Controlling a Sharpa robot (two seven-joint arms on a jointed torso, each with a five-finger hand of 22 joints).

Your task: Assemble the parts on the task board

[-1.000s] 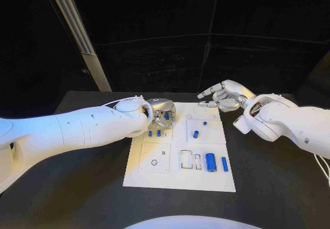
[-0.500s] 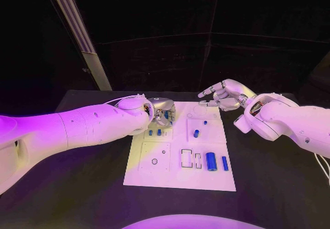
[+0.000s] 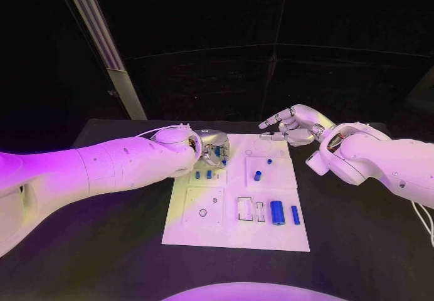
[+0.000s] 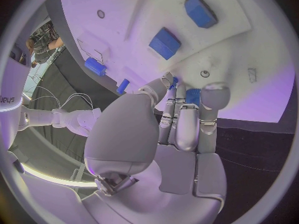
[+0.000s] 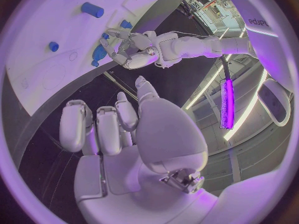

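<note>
The white task board point(image 3: 233, 232) lies in the middle of the black table. My left hand point(image 3: 213, 150) hovers over the board's far left part and pinches a small blue part point(image 4: 192, 95) between its fingertips. Just under it two small blue parts point(image 3: 202, 175) stand in the board. A blue peg point(image 3: 257, 176) and a smaller one point(image 3: 269, 162) sit in the right-hand panel. A thick blue cylinder point(image 3: 276, 213) and a thin one point(image 3: 295, 215) lie near the front right. My right hand point(image 3: 295, 128) hangs above the far right corner, fingers apart, holding nothing.
A pale slanted post point(image 3: 113, 63) rises behind the table's far left. Bare black table point(image 3: 108, 238) flanks the board on both sides. Open rectangular slots point(image 3: 246, 209) lie beside the thick cylinder. The right wrist view shows my left hand point(image 5: 127, 47) over the board point(image 5: 44, 74).
My left hand has eased slightly down toward the board with the blue part still pinched. The right hand has barely moved.
</note>
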